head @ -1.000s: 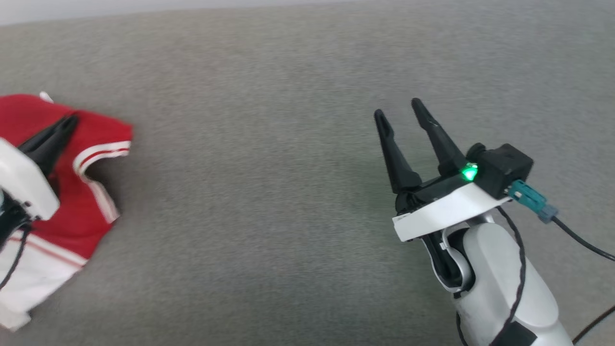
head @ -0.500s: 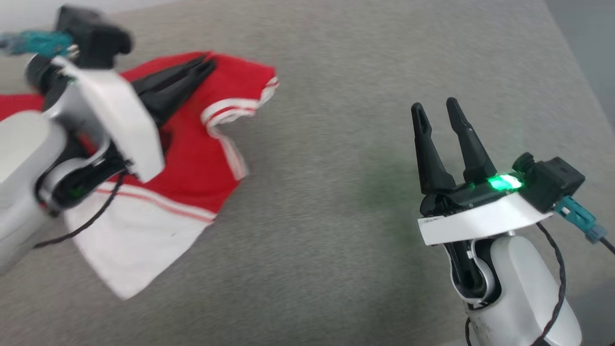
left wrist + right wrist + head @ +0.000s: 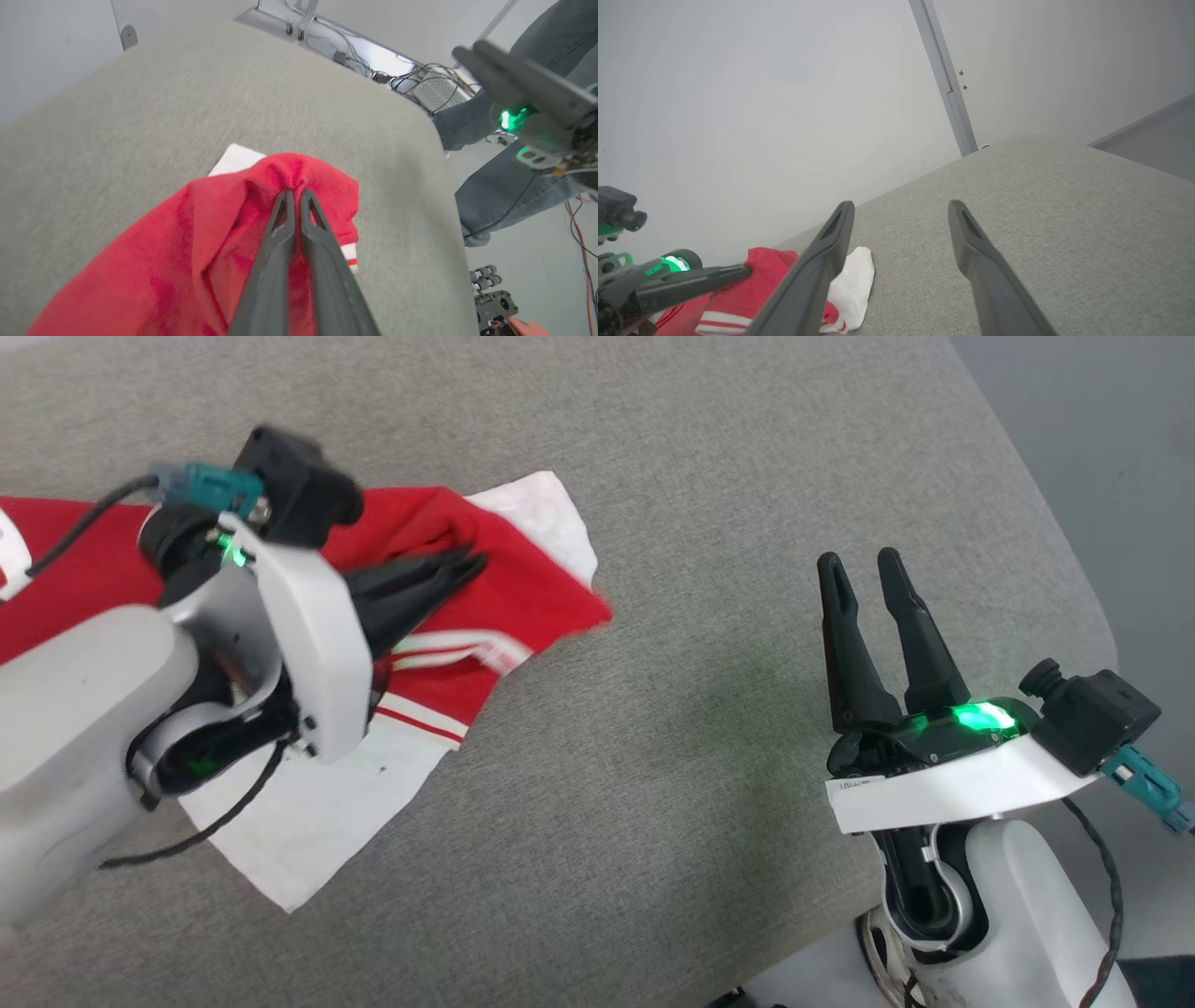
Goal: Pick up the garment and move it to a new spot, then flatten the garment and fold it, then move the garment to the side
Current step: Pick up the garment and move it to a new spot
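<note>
The garment, a red T-shirt with white sleeves and striped trim, lies bunched on the grey cushion at the left of the head view. My left gripper is shut on a raised fold of its red fabric. The left wrist view shows that gripper with jaws pressed together into the red cloth. A white sleeve trails flat below the wrist. My right gripper stands open and empty over bare cushion, well to the right of the shirt. Its spread fingers frame the garment at lower left.
The grey cushion ends in a rounded edge at the right, with grey floor beyond. A person's legs in jeans stand past that edge, near cables and equipment on the floor. A pale wall rises behind the cushion.
The head camera has swung, shifting the whole picture. The left gripper, still shut on the red fabric, has carried the garment rightward, closer to the right gripper, which stays open.
</note>
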